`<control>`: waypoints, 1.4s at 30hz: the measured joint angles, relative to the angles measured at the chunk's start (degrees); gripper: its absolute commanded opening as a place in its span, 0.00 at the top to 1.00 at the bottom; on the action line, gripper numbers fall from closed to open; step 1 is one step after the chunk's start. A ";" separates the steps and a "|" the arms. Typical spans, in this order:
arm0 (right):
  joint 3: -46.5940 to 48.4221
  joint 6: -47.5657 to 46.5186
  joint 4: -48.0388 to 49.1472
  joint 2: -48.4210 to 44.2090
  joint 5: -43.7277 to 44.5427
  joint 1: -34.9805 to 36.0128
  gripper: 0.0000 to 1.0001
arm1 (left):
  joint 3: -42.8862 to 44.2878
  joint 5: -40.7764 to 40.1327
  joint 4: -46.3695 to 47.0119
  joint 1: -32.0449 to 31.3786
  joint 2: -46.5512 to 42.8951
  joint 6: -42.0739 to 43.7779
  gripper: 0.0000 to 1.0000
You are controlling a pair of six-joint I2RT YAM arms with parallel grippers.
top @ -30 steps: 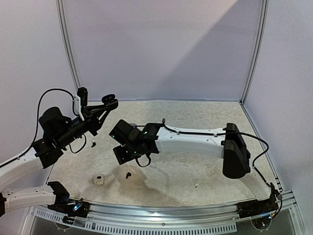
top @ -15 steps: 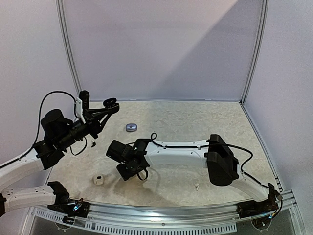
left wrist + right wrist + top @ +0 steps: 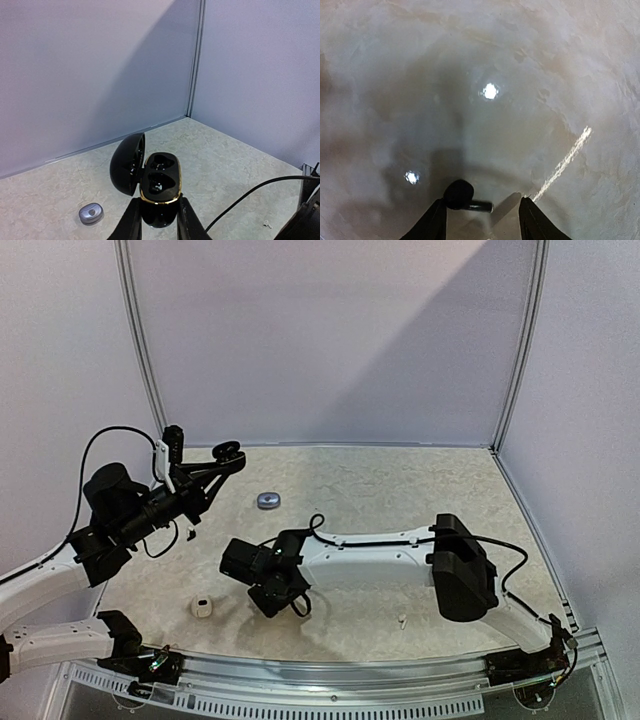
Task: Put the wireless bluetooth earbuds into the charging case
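Change: the right arm has drawn back toward its base and dropped lower. The right gripper (image 3: 481, 201) now covers the spot where the black earbud (image 3: 460, 194) lay exposed in the top view. The left arm has barely shifted.
Right jaws: partly open, pointing down just above the table (image 3: 400, 490), gripping nothing.
Black earbud: lies on the table between the right fingers, its round head close by one finger, with a clear gap from its stem to the other.
Left jaws: closed on the base of the charging case (image 3: 159, 187) and holding it up off the table; the left gripper (image 3: 158, 209) stands well apart from the right one.
Charging case: black with a gold rim, lid (image 3: 127, 164) hinged open to one side of the left jaws.
Case contents: two dark wells; both appear empty, though the glare makes this uncertain.
Grey case (image 3: 268, 500): closed, on the table between the two grippers and beyond the right jaws.
White earbud (image 3: 401, 620): on the table, well apart from both jaws, beside the right forearm.
Small white item (image 3: 202, 607): on the table near the right jaws, on the left-arm side.
Obstruction: in the top view the right wrist hides the black earbud.
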 measured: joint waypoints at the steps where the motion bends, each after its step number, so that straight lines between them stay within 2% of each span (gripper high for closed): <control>1: -0.96 -0.20 -0.31 -0.63 0.15 0.07 0.44 | 0.00 0.02 0.00 0.00 0.00 0.00 1.00; 5: -5.66 -2.19 -0.26 -3.72 -0.61 0.09 0.36 | -0.02 0.09 0.00 0.00 0.00 0.00 1.00; 9: -8.37 -7.37 1.53 -5.60 -4.83 -0.35 0.34 | -0.09 0.17 0.00 0.00 0.00 0.02 1.00; 18: -9.05 -25.94 3.41 -7.67 -12.20 -3.61 0.40 | -0.22 0.33 0.00 0.00 0.00 0.07 1.00; 21: -8.96 -32.83 4.79 -8.35 -15.72 -5.07 0.45 | -0.22 0.33 0.00 0.00 0.00 0.26 1.00; 25: -6.47 -38.77 4.96 -7.76 -18.69 -6.01 0.48 | -0.28 0.31 -0.02 0.00 -0.13 0.68 1.00; 30: 0.00 -41.40 4.79 -4.94 -20.33 -6.01 0.50 | -0.63 0.28 -0.04 0.00 -0.37 1.01 1.00; 36: 0.00 -41.13 4.11 -2.25 -21.24 -5.92 0.51 | -1.64 -1.81 0.20 -0.15 -0.44 2.32 1.00; 42: -0.09 -39.87 3.98 -1.44 -21.29 -5.92 0.57 | -10.36 -7.43 2.73 -0.59 -3.10 7.65 1.00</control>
